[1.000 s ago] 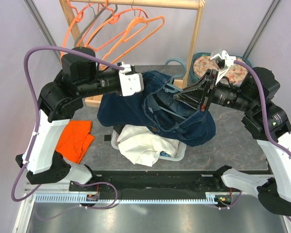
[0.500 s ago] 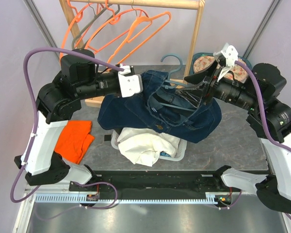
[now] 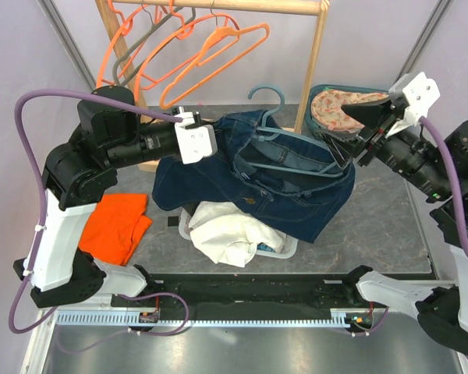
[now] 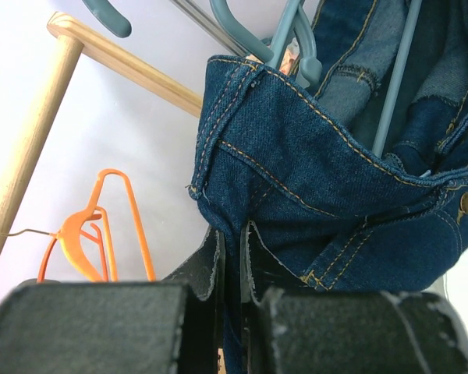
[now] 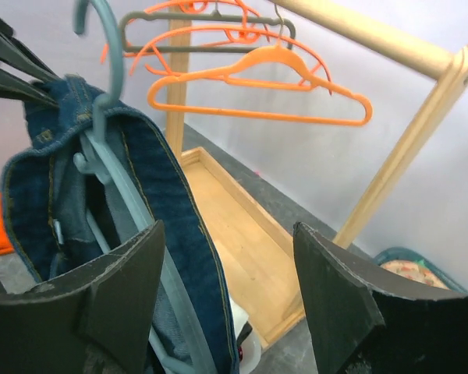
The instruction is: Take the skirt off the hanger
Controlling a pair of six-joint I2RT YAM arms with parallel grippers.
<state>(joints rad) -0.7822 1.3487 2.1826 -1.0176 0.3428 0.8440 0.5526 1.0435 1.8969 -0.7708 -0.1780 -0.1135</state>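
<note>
Grey tabletop (image 3: 390,234) below a wooden garment rail (image 3: 312,70), and the dark blue denim skirt (image 3: 281,195) is slung between the two arms, draping down over a heap of white cloth (image 3: 234,230), its waistband looped round the teal plastic hanger (image 3: 267,100); left gripper (image 4: 230,253) is pinched tight on the waistband hem; right gripper (image 5: 226,238) is spread wide, a hanger arm running outside its fingers, gripping nothing. My call: close the right on that arm, keep the left firm, then draw them apart along the bar so the denim slides rather than snags. Any hanger clips are buried in folds, so whether they bite, I cannot tell; from overhead the left fingertips vanish into denim.
</note>
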